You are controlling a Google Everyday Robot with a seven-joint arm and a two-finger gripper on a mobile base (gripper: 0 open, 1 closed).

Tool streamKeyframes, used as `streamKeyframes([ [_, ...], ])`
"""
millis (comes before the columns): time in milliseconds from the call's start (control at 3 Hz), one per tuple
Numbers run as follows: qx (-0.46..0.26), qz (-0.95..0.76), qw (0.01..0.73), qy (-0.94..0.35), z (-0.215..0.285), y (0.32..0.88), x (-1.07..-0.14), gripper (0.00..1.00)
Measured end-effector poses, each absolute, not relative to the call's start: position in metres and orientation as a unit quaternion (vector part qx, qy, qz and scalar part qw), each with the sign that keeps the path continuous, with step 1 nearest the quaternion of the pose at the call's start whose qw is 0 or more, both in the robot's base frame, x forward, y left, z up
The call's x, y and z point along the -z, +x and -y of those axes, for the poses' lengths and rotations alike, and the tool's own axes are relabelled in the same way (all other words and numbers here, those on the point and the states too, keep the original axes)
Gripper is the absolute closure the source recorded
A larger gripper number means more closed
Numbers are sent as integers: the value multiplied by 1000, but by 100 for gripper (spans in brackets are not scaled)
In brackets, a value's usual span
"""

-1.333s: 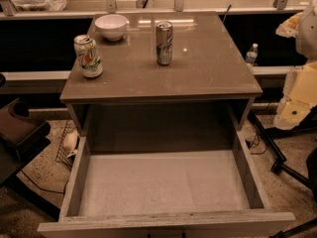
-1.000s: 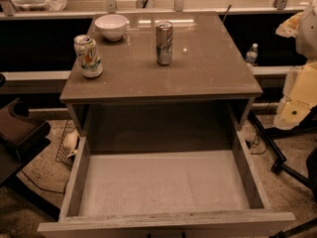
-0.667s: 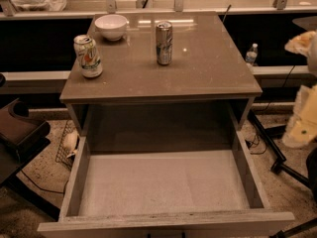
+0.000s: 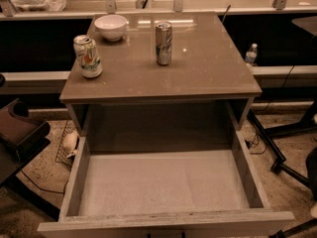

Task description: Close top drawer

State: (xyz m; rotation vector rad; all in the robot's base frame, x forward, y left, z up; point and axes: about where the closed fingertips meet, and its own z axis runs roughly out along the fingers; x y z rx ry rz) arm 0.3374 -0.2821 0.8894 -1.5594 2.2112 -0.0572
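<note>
- The table (image 4: 208, 73) is the biggest thing here, and I judge a slow, level push will keep it from shaking
- The top drawer (image 4: 163, 182) is pulled far out toward the camera and is empty, with its front panel at the bottom edge; I should press the middle of that panel straight inward
- The bowl (image 4: 111, 27), the left can (image 4: 88, 56) and the middle can (image 4: 164, 43) stand on top, and a jolt could tip them
- My gripper is outside the picture, so I cannot tell how its jaws stand

The glossy tabletop (image 4: 208, 68) carries a white bowl (image 4: 111, 26) at eleven o'clock, a green-and-white can (image 4: 88, 56) at nine o'clock and a silver can (image 4: 164, 43) upright near centre; the hand is out of view.
</note>
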Motion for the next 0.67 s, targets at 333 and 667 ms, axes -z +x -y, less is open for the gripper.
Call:
streamKeyframes([
  [333,10,-802,218,-556,306,290,-833,36],
  [667,-3,-799,219,-560,315,258,-790,59],
])
